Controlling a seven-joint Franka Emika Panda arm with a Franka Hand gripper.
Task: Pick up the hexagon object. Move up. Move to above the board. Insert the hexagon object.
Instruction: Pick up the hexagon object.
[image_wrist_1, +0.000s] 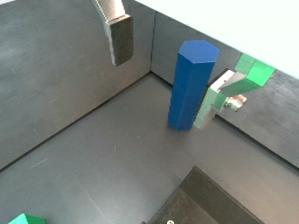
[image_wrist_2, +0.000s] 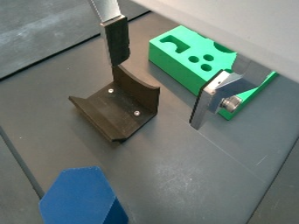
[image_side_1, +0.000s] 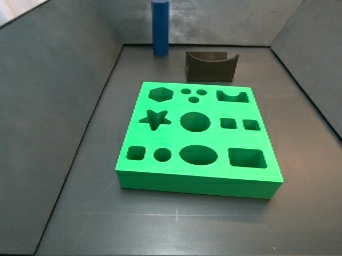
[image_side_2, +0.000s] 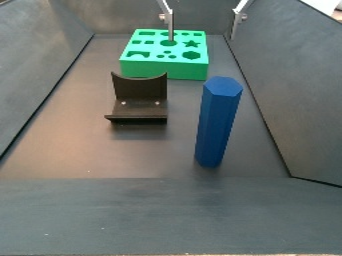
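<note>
Now | pincer (image_wrist_2: 162, 74): wide open, holding nothing | hexagon object (image_wrist_1: 191, 86): upright, untouched, apart from board (image_side_1: 195, 136)

The end effector (image_wrist_2: 163, 74) has two flat silver plate fingers (image_wrist_2: 212, 101) faced with dark pads (image_wrist_1: 121, 41).

Light is even and fairly bright in all views, soft and from above, with no hard glare. The dark counter (image_side_2: 80, 150) carries a dull sheen, paler toward the walls. The blue peg (image_side_2: 217, 122) casts only a faint, short shadow at its foot, and the green board (image_side_1: 198, 135) leaves a thin dark edge along its front. In both wrist views the gripper (image_wrist_1: 176, 66), hanging above the floor, has slightly soft silver fingers (image_wrist_2: 208, 103), and the near blue top is blurred. All the pictures are coarse and low in detail.
</note>
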